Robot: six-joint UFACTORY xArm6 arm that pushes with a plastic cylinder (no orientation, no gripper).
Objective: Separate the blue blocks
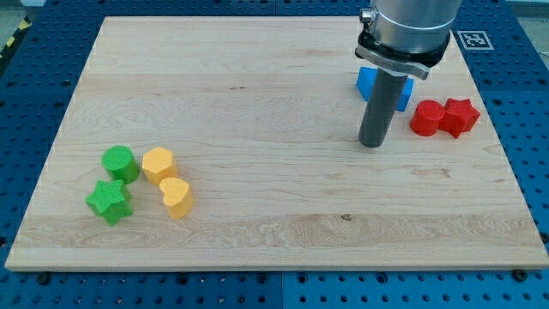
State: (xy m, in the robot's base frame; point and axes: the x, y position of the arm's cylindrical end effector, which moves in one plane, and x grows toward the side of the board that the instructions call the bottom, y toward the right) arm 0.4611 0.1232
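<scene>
1. The blue blocks (384, 86) sit near the view's top right of the wooden board (257, 86). They are largely hidden behind the dark rod, so they read as one bright blue mass. Their shapes cannot be made out, nor whether they touch each other.
2. My tip (371, 144) rests on the board just below the blue blocks in the view, slightly towards the view's left of them. Whether it touches them cannot be told.
3. The arm carries no jaws, only the rod, so there is nothing to open or close.
4. To the view's right of my tip lie a red cylinder (425, 118) and a red star (461, 117), touching each other.
5. Well apart, at the view's lower left, are a green cylinder (119, 163), a green star (108, 201), a yellow hexagon (159, 164) and a yellow heart (177, 196), clustered closely.
</scene>
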